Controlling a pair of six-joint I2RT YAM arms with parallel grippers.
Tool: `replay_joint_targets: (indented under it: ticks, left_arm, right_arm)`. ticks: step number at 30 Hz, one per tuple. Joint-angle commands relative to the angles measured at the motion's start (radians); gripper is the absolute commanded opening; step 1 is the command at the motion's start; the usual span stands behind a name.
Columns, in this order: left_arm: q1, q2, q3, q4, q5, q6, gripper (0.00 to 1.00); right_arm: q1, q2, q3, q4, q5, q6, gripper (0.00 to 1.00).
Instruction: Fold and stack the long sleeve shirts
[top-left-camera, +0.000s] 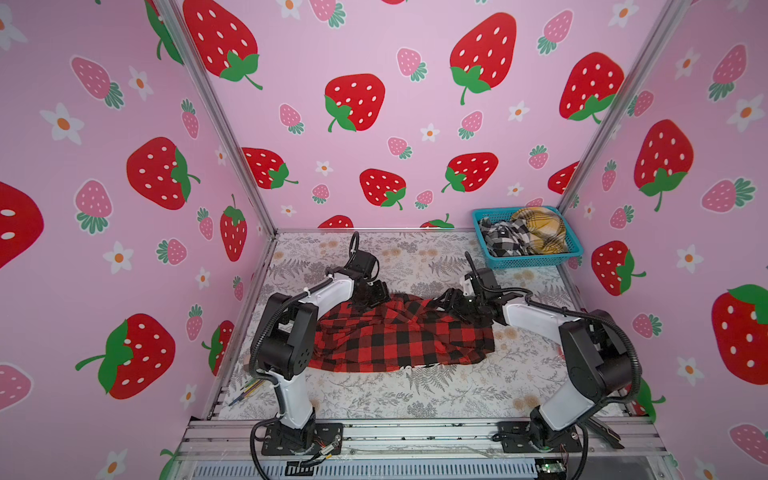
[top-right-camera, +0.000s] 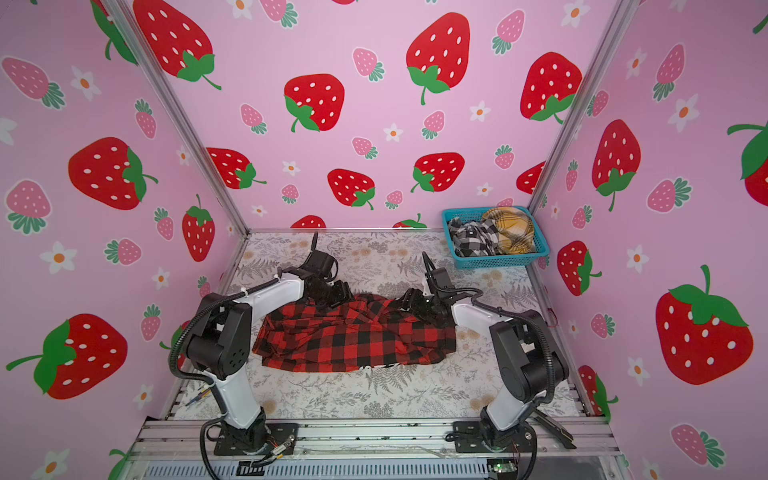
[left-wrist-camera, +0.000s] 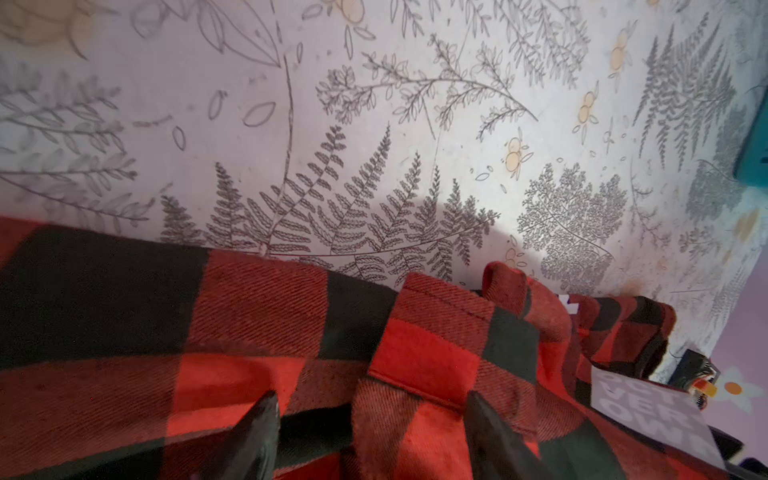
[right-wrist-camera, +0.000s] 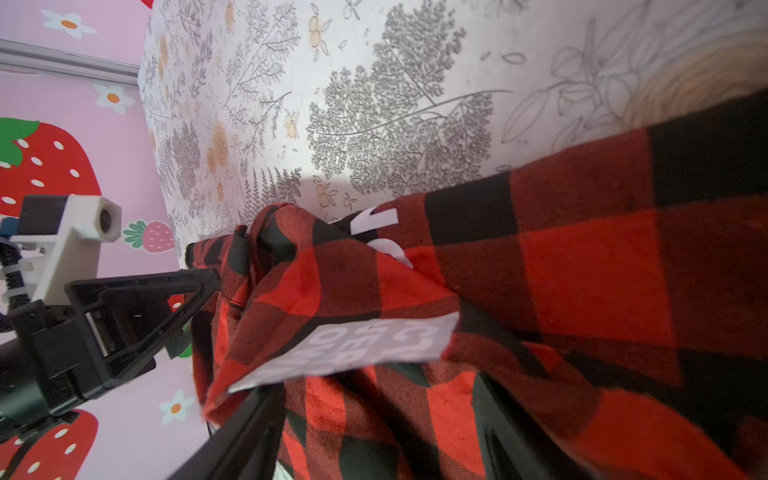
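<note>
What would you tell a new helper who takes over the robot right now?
Left gripper: open, jaws apart over the far edge of the red-and-black shirt.
Right gripper: open, at that same far edge.
The red-and-black shirt lies wrinkled on the table between the arms, not neatly folded.
The black-and-white shirt and yellow shirt sit bunched in the teal basket, far right corner.
Done: nothing stacked yet.
Left: fold all three shirts and stack them.
</note>
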Motion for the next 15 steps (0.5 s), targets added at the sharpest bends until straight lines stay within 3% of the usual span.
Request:
replay_joint_targets:
  ticks: [1, 4, 9, 14, 15]
  left_arm:
    - [-0.006, -0.03, -0.056, 0.098, 0.051, -0.084, 0.72]
    - [-0.006, -0.026, -0.079, 0.185, 0.079, -0.136, 0.6]
    - [-0.003, -0.013, -0.081, 0.259, 0.128, -0.184, 0.23]
    - [-0.003, -0.075, -0.049, 0.216, 0.111, -0.154, 0.0]
    - [-0.003, -0.095, -0.036, 0.181, 0.093, -0.128, 0.0]
  right_arm:
    - [-0.011, 0.009, -0.008, 0.032, -0.031, 0.046, 0.73]
    - [-0.012, 0.004, -0.01, 0.014, -0.024, 0.036, 0.72]
    - [-0.031, -0.026, -0.033, 0.002, -0.007, 0.037, 0.68]
    - [-0.073, -0.084, -0.081, 0.075, -0.011, 0.101, 0.73]
    - [-0.083, -0.083, -0.09, 0.099, -0.027, 0.121, 0.74]
